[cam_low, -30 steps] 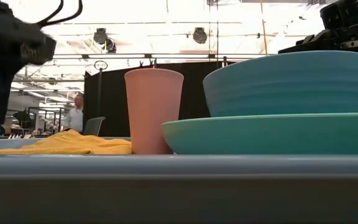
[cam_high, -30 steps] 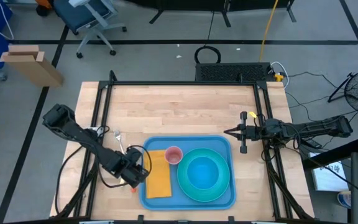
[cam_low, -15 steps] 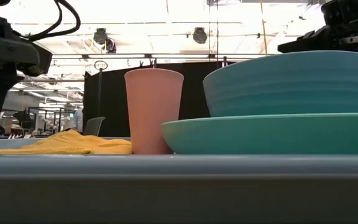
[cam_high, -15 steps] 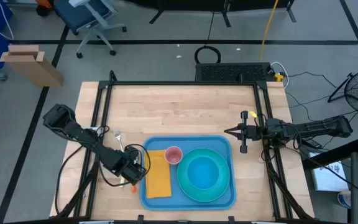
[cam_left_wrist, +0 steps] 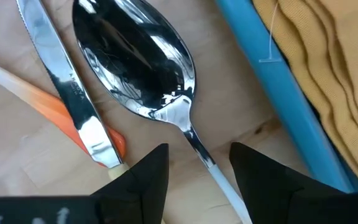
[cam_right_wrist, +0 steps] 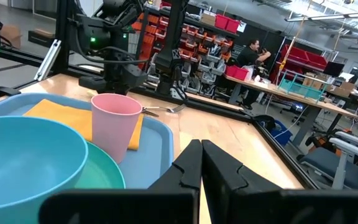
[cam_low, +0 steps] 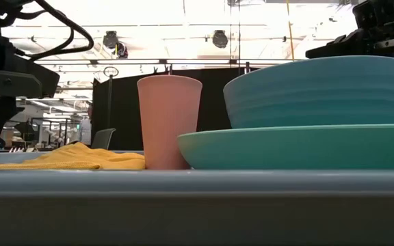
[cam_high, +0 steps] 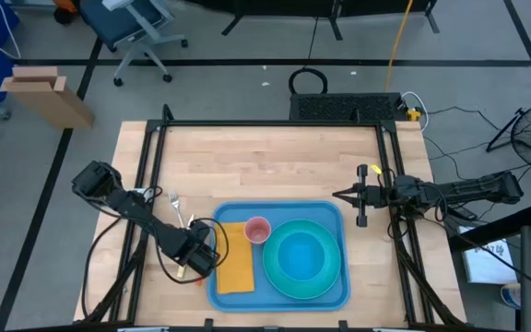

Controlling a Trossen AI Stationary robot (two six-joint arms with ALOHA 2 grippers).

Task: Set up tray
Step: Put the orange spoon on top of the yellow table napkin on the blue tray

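Note:
The blue tray (cam_high: 339, 214) lies at the table's near edge. On it are a yellow napkin (cam_high: 236, 267), a pink cup (cam_high: 258, 230) and a turquoise bowl (cam_high: 300, 255) that sits on a turquoise plate (cam_high: 325, 281). A spoon (cam_left_wrist: 135, 62) and a knife (cam_left_wrist: 61, 81) with a cream handle lie on the wood just left of the tray's left rim (cam_left_wrist: 278, 93). My left gripper (cam_left_wrist: 197, 155) points down over them, open; its fingers stand on either side of the spoon's thin handle (cam_left_wrist: 211, 169) without touching it. My right gripper (cam_high: 339, 195) waits level at the table's right side, shut.
A fork (cam_high: 175, 205) lies on the wood to the far left of the tray. Black frame rails (cam_high: 146, 184) run along the table's left and right sides. The far half of the wooden table (cam_high: 265, 157) is bare. A person shows in the room beyond the table.
My left gripper has come down toward the spoon and knife beside the tray's left rim, still pointing down. The things on the tray have not moved.

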